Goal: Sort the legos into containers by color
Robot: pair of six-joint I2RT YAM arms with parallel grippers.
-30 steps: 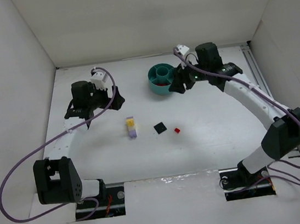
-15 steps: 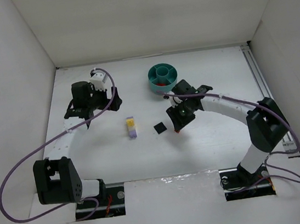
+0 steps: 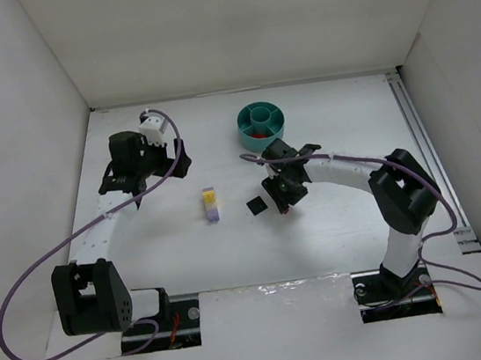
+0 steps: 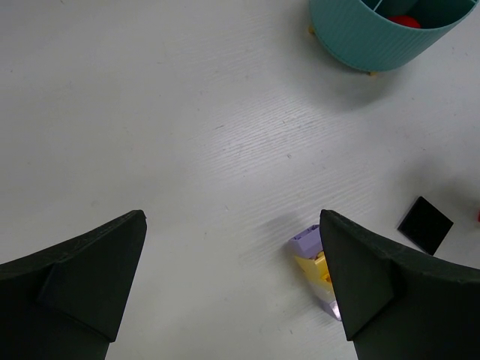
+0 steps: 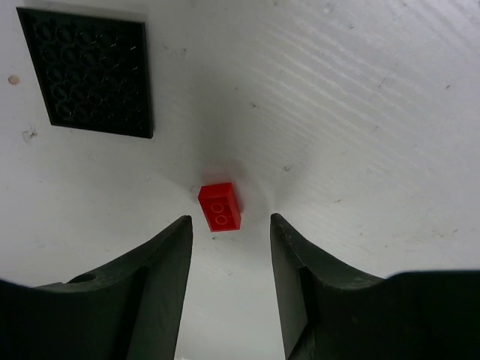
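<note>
One red brick (image 5: pixel 219 206) points lengthwise between spread fingers of the right claw (image 5: pixel 229 220).

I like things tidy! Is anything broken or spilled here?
Nothing looks broken or spilled. The teal dish stands upright. Only the red brick, black plate and yellow-purple stack lie loose on the table, unsorted.

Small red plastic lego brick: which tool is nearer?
Right. The right tool is open over the red brick; the left tool is well away, beyond the yellow-and-purple brick stack.
</note>
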